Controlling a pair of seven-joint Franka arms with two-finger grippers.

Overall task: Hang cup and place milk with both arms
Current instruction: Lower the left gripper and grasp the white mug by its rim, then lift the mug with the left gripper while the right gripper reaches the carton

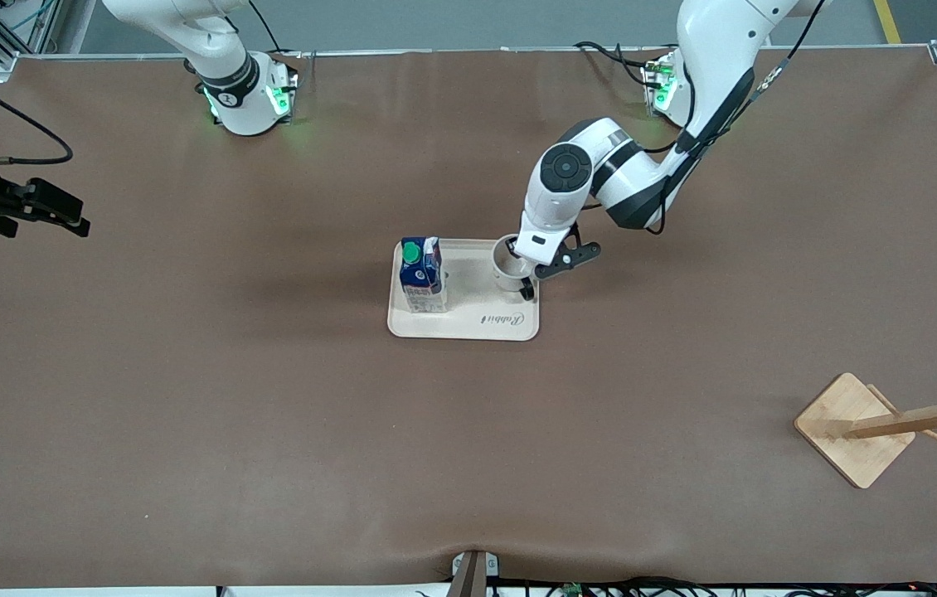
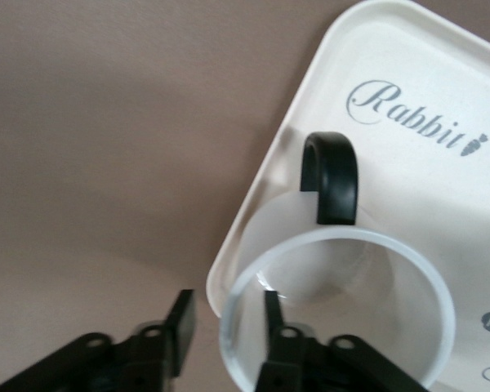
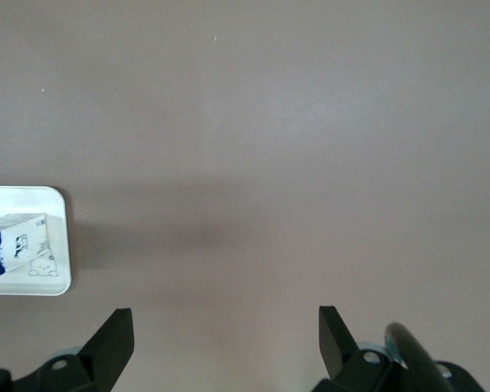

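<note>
The cup (image 1: 507, 264), white with a black handle (image 2: 331, 175), stands upright on a cream tray (image 1: 468, 325) at the corner toward the left arm's end. My left gripper (image 2: 227, 298) is down over the cup (image 2: 343, 282), straddling its rim. One finger (image 2: 273, 314) is inside and the other (image 2: 180, 322) is outside, with a gap still showing between it and the wall. The milk (image 1: 422, 274), a dark-blue and white carton with a green cap, stands on the same tray toward the right arm's end. My right gripper (image 1: 62, 217) waits open over bare table at that end.
A wooden cup rack (image 1: 854, 427) with pegs stands near the front camera at the left arm's end of the table. The tray (image 2: 441, 82) carries the word "Rabbit". The right wrist view shows the tray's corner (image 3: 33, 282) and the milk (image 3: 12, 245) beside brown table.
</note>
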